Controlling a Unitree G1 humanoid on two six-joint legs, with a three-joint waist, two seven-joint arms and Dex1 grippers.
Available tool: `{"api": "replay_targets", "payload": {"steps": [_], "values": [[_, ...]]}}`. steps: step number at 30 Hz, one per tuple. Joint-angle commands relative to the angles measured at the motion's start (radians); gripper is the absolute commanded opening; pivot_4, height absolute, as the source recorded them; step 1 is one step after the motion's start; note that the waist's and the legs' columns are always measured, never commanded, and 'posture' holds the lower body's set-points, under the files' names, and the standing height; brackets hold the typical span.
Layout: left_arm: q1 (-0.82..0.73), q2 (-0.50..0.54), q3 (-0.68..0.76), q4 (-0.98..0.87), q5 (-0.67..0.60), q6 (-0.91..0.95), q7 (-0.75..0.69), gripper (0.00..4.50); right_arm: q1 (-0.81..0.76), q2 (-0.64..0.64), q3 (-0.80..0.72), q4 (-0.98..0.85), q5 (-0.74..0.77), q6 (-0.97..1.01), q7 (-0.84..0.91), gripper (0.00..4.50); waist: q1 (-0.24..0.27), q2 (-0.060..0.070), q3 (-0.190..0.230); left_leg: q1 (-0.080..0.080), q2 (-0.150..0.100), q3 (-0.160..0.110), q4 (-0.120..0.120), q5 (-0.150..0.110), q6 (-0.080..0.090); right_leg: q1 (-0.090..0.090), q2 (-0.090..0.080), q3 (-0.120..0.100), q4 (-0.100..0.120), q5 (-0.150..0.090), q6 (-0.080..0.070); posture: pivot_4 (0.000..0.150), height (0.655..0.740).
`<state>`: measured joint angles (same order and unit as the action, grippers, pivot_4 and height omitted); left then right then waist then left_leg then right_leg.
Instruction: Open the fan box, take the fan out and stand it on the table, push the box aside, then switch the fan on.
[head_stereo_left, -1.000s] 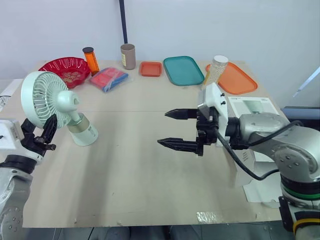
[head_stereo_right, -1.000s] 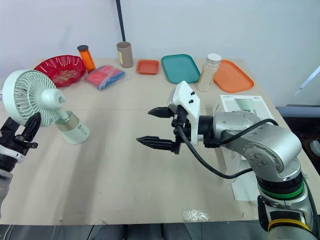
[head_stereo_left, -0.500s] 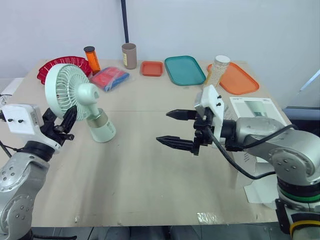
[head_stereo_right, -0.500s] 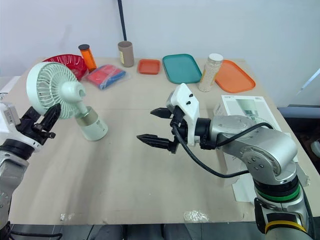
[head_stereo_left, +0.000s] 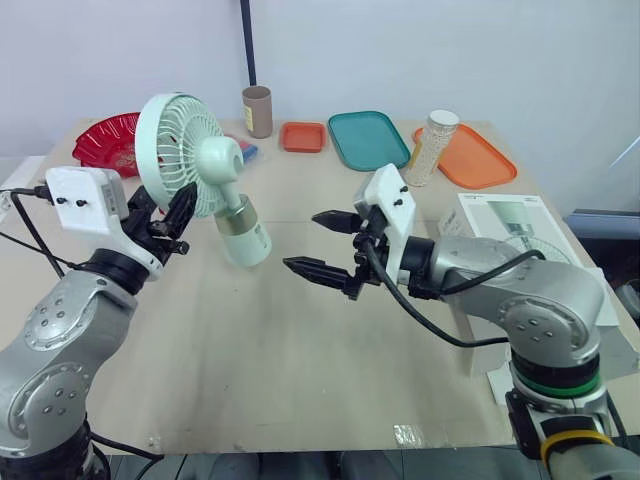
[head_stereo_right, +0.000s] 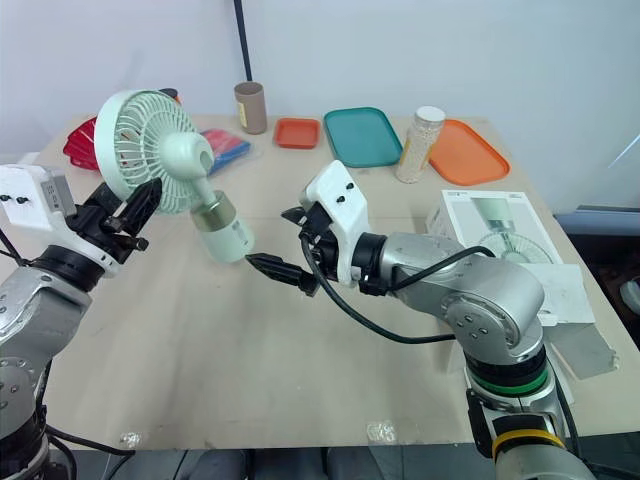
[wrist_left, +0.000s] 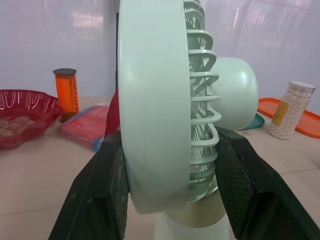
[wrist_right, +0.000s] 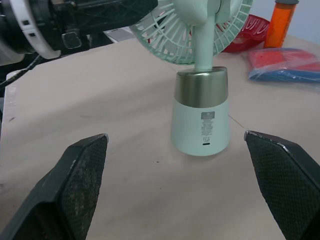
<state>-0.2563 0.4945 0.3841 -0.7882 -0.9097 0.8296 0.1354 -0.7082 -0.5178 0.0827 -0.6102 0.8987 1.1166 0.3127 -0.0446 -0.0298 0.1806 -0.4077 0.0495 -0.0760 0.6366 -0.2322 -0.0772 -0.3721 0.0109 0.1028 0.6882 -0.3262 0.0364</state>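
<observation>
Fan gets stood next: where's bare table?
Bare: table middle through near edge, robot-side of the fan in the left tool and the open right tool. Crowded: far edge, with red bowl, teal tray, orange tray; box on the right.

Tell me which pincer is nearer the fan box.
Right. The right pincer, open over the middle of the table, is closer to the fan box at its right edge; the left pincer, clamped on the fan, sits farther left.

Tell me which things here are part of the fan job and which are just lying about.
Job: fan, held in the left gripper; box.
Lying about: red bowl, orange bottle, red packet, cardboard tube, small orange tray, teal tray, large orange tray, jar.
</observation>
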Motion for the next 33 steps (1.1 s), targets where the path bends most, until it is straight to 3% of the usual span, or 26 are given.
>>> {"api": "replay_targets", "payload": {"steps": [1,16,20,33], "values": [[-0.008,0.024,0.009,-0.090,-0.034,0.000,0.032,1.92,-0.048,0.030,0.042,0.030,-0.069,-0.011,-0.026,4.50,-0.001,0.000,0.000,0.000,0.000,0.000,0.000,0.000,0.000,0.000,0.000,0.000,0.000,0.000,0.000,0.150,0.7400],[0.037,0.048,-0.011,-0.119,-0.102,0.005,0.062,1.92,-0.157,0.207,0.135,0.262,-0.284,-0.087,-0.030,4.50,-0.001,0.000,0.000,0.000,0.000,-0.001,-0.001,0.001,-0.002,-0.001,0.000,-0.001,0.001,0.000,0.000,0.150,0.7400],[0.036,0.049,-0.017,-0.113,-0.103,0.000,0.056,1.92,-0.167,0.250,0.143,0.291,-0.316,-0.100,-0.017,3.36,-0.001,0.000,0.000,0.000,0.000,-0.002,-0.001,0.001,-0.002,-0.001,0.000,-0.001,0.001,0.000,-0.001,0.150,0.7400],[0.031,0.048,-0.025,-0.118,-0.113,0.004,0.071,1.92,-0.176,0.344,0.163,0.368,-0.410,-0.137,0.018,3.36,-0.001,0.000,0.000,0.000,0.000,-0.002,-0.001,0.001,-0.002,-0.001,0.000,-0.002,0.001,0.000,-0.001,0.150,0.7400]]}}
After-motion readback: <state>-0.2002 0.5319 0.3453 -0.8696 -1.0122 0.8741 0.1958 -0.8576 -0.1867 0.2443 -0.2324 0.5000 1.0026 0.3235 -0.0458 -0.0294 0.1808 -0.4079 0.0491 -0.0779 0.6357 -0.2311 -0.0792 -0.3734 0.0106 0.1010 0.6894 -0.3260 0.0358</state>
